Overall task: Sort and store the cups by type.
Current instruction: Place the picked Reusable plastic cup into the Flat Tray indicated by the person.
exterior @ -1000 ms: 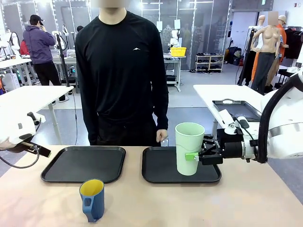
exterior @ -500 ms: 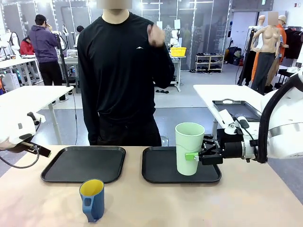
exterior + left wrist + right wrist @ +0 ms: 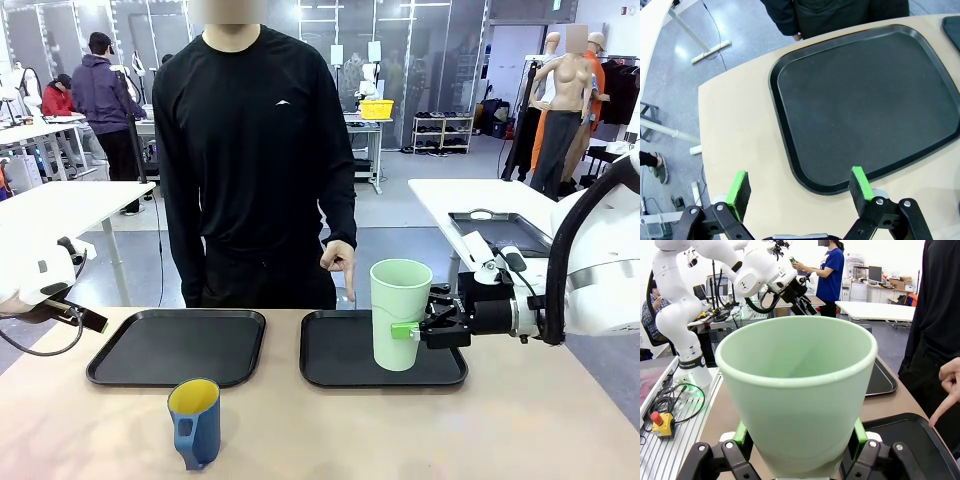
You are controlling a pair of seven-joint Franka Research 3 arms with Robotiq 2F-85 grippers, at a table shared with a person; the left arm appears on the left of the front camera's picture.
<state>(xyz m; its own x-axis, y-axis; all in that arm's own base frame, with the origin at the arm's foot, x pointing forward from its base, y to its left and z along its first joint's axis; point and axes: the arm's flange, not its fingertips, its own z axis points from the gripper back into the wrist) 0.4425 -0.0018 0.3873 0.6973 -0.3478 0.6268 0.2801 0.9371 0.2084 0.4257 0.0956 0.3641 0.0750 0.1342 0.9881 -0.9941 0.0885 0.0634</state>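
Nearest me, the blue mug [image 3: 195,422] stands alone on the surface [image 3: 520,430] by its front edge, and my left hand [image 3: 799,189] hangs wide open, facing the left tray [image 3: 865,100]. My right hand [image 3: 400,333] grips the mint tumbler [image 3: 400,295] upright over the right tray [image 3: 335,355]; released off-level, it could topple. Beyond, the person's pointing finger [image 3: 347,285] crowds that tray's far edge.

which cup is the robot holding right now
The tall mint-green cup, clamped in the right gripper; the blue mug stands free on the table.
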